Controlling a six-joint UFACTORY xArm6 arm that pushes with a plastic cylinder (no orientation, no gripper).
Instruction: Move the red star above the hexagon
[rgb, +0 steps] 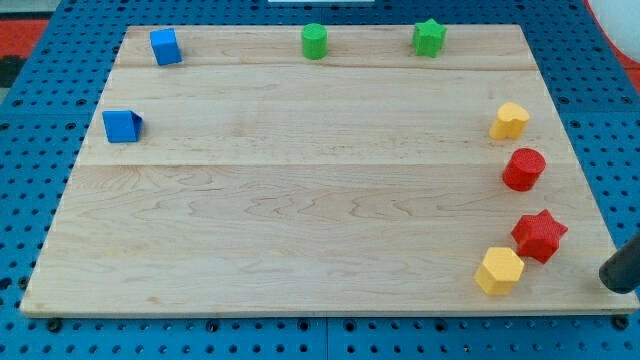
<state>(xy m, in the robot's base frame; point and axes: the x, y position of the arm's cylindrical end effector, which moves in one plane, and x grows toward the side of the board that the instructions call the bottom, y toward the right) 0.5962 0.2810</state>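
the red star-shaped block is seen near the wooden desk's lower right corner, touching the yellow hexagon block below-left. my tip is placed just right of both. no pincer is fitted.

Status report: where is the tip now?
My tip at the view's right, beside red star. Star touching yellow hexagon, upper right. Red cylinder close above.

Dark rod: plain black, cylindrical, rounded lower end; matte surface; upper part cut off by frame.
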